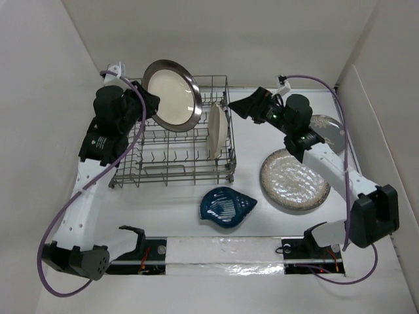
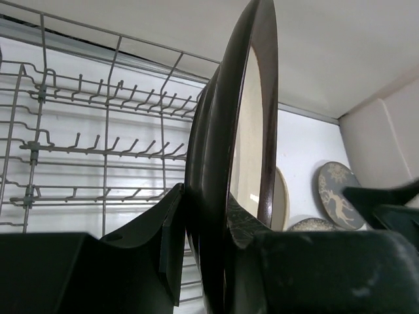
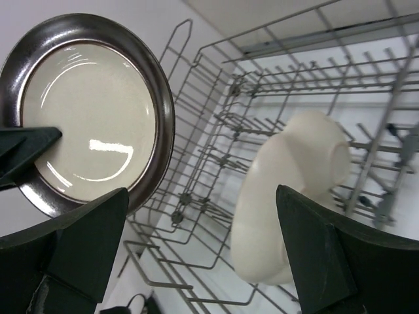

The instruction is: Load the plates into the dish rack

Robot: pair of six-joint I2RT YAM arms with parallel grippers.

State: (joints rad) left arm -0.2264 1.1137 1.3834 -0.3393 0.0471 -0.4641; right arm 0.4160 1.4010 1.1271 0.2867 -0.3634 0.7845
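My left gripper [image 1: 149, 104] is shut on the rim of the metal-rimmed cream round plate [image 1: 171, 95], held upright above the back left of the silver wire dish rack [image 1: 177, 171]. The plate shows edge-on in the left wrist view [image 2: 252, 131] and face-on in the right wrist view [image 3: 88, 124]. The cream three-compartment plate [image 1: 217, 131] stands on edge in the rack's right side [image 3: 294, 190]. My right gripper [image 1: 239, 106] is open and empty by the rack's right rim. The speckled plate [image 1: 294, 180], the blue shell dish [image 1: 227, 207] and the floral plate [image 1: 328, 128] lie on the table.
White walls close in the table on the left, back and right. The rack's upright tines [image 2: 98, 144] fill its floor. A strip of tape [image 1: 226, 252] runs along the near edge between the arm bases.
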